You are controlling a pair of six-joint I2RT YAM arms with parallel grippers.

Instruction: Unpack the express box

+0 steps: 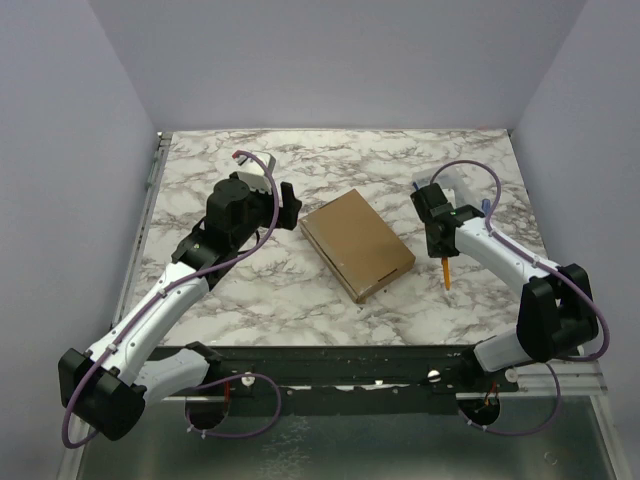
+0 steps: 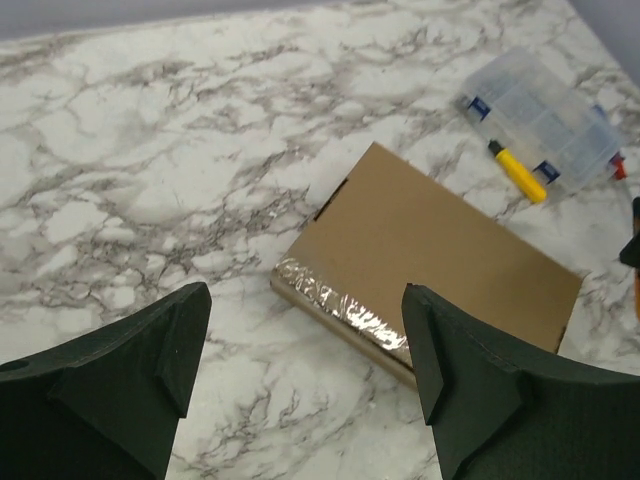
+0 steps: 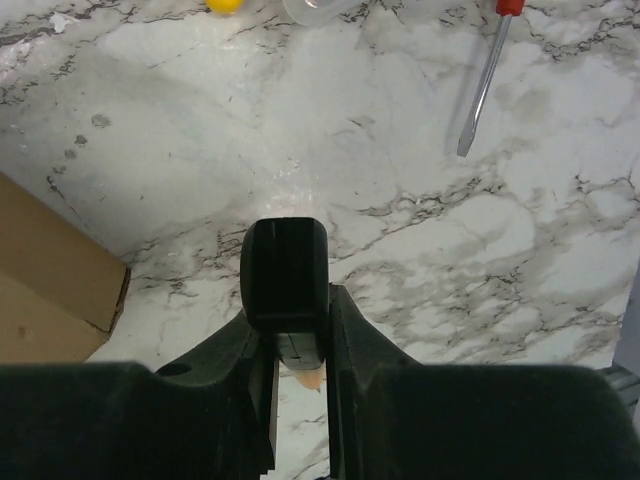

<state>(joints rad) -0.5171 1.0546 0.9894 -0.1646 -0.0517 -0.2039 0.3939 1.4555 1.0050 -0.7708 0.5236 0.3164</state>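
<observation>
The express box (image 1: 357, 243), a flat brown cardboard mailer, lies closed in the middle of the marble table. In the left wrist view the express box (image 2: 440, 240) has shiny tape (image 2: 340, 305) along its near edge. My left gripper (image 1: 287, 205) hovers just left of the box's far corner. That left gripper (image 2: 305, 330) is open with nothing between its fingers. My right gripper (image 1: 440, 243) is to the right of the box. It is shut on a black-handled tool (image 3: 285, 270) whose orange end (image 1: 445, 273) points down at the table.
A clear plastic compartment case (image 2: 545, 125) with a yellow item (image 2: 520, 172) beside it lies beyond the box on the right. A red-handled screwdriver (image 3: 485, 85) lies on the marble ahead of the right gripper. Grey walls close in the table's back and sides.
</observation>
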